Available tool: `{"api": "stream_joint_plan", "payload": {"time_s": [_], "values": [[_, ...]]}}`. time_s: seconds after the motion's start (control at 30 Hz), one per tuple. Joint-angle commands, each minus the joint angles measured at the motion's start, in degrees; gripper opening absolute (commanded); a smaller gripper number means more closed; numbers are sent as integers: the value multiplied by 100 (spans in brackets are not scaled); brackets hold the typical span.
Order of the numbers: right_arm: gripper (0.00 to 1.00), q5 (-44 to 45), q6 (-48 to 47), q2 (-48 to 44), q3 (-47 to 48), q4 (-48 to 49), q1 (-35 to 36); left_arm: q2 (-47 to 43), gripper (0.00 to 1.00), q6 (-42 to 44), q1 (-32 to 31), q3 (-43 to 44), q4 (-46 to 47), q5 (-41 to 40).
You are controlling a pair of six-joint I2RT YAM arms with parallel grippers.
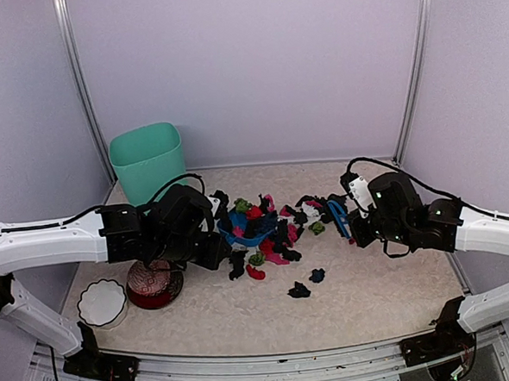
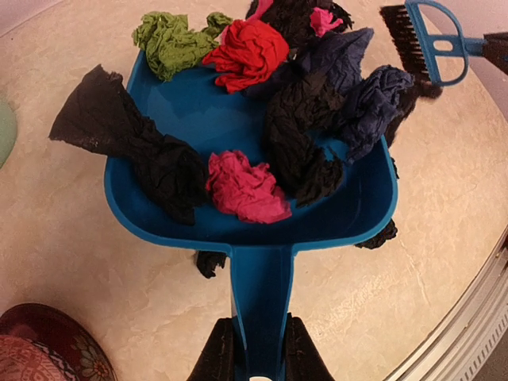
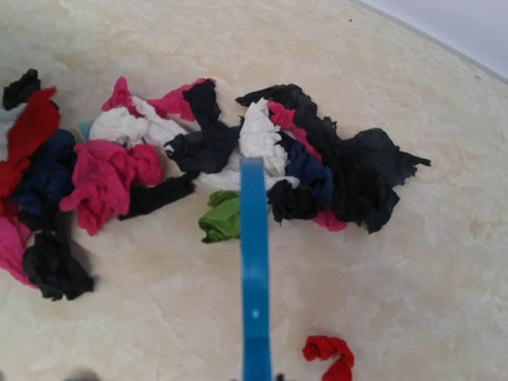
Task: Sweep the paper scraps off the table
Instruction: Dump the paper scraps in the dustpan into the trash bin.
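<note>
Main risk is spill: the dustpan (image 2: pixel 194 119) is heaped with scraps (image 2: pixel 246 186), one black piece hangs over its left rim and green and red ones sit right at the mouth, so any tilt or quick lift likely drops them back on the table (image 1: pixel 373 295). Second risk: the brush (image 2: pixel 435 46) stands just off the pan's right corner, and a stroke from there may push paper past the side of the pan or under its lip, not in. Black bits already poke out from beneath the pan near the handle, easy to miss. The loose pile (image 3: pixel 238 159) lies mid-tabletop, a bit nearer the back edge, right in front of the brush. Two black strays (image 1: pixel 299 290) lie apart toward the front edge and a small red one (image 3: pixel 329 353) sits alone near the brush handle; a wide sweep could flick them off the front edge or leave them behind. The left arm hangs over the red bowl (image 1: pixel 154 285) by the front-left corner, so a low swing toward the bin (image 1: pixel 147 161) at the back-left corner may knock it. Left gripper (image 2: pixel 260 335): fingers nearly together, pinching the dustpan handle from both sides. Right gripper (image 1: pixel 349 224): fingers pressed tight on the thin brush handle, their tips barely visible in its wrist view.
</note>
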Motion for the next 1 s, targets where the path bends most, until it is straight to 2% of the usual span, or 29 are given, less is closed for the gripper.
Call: {"api": "stream_joint_plan", "payload": {"time_s": [0.0,0.97], "values": [[0,-58,75,-133,-11,147,-70,-218,0,132,222,409,-438,-55],[0,-265,46,-80,-81,380,-133,-184,0,982,1564,2835,-2015,-121]]}}
